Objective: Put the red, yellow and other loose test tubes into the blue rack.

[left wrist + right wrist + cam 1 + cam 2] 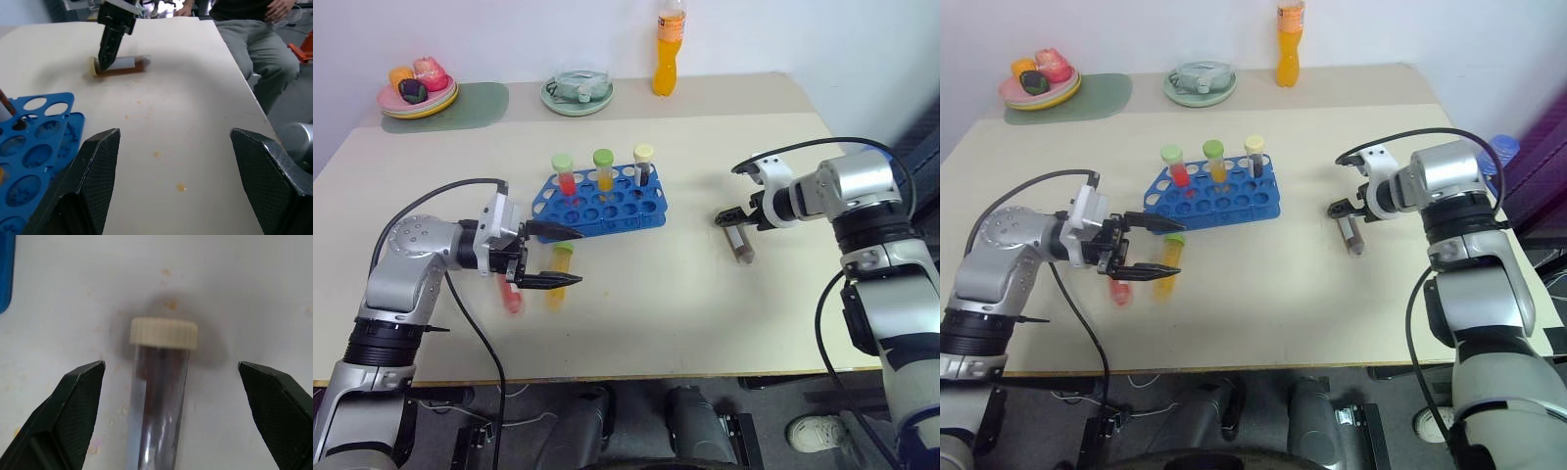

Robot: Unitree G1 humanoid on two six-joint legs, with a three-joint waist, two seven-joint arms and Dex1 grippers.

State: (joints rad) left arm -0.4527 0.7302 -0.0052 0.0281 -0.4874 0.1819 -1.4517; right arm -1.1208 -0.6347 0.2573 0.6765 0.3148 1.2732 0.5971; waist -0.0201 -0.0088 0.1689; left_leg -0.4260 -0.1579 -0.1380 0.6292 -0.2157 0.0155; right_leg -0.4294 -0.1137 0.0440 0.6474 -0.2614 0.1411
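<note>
A: Left gripper (555,257) sits closest to the head camera, jaws spread wide, nothing between them. It hovers level over the table (705,294), just in front of the blue rack (607,204).

B: Under it?

A: Two loose tubes flat on the table: red tube (510,296) and yellow tube (558,277) beside it, yellow one's cap end near the rack's front edge.

B: Right gripper?

A: Right gripper (740,217) also spread wide, empty, angled down over the brown tube (161,396). That tube lies flat between the two fingers, cream cap pointing away from the wrist; contact can't be told.

B: Rack?

A: Three capped tubes stand upright in its back row. Further back: fruit plate (418,96), green dish (577,93), orange bottle (669,49).
</note>
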